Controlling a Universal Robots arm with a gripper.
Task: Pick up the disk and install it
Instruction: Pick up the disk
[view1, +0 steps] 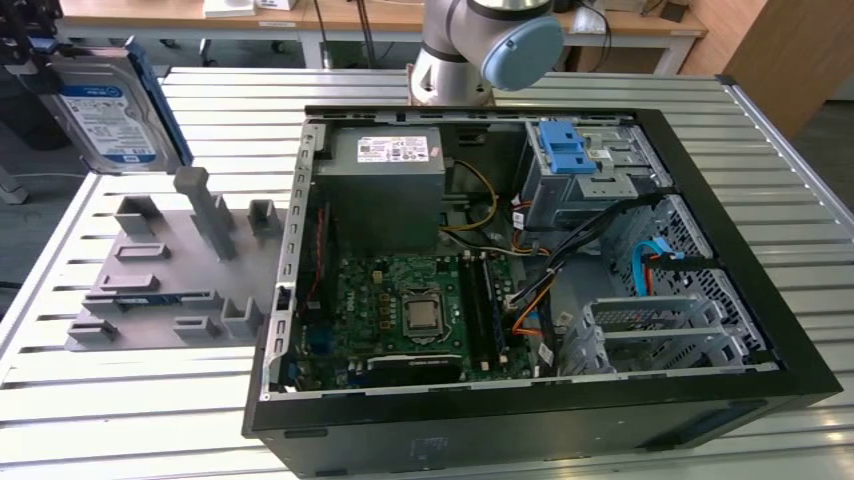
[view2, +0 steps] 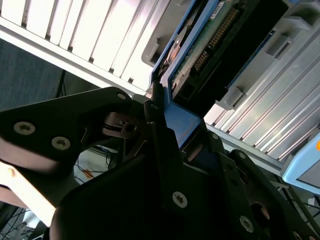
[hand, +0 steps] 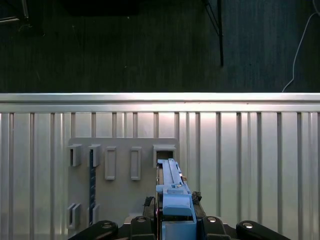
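The disk, silver with a white-and-blue label and a blue bracket, hangs upright in the air at the exterior view's far left, above the back end of the grey holder plate. In the first wrist view the disk shows edge-on over the holder plate, with my gripper shut on its blue bracket. The second wrist view shows the black fingers clamped on the bracket of the disk, whose green circuit side is visible.
An open black computer case lies on the slatted metal table. Inside it are a grey power supply, a motherboard and a grey drive cage with a blue latch. The arm's base stands behind the case.
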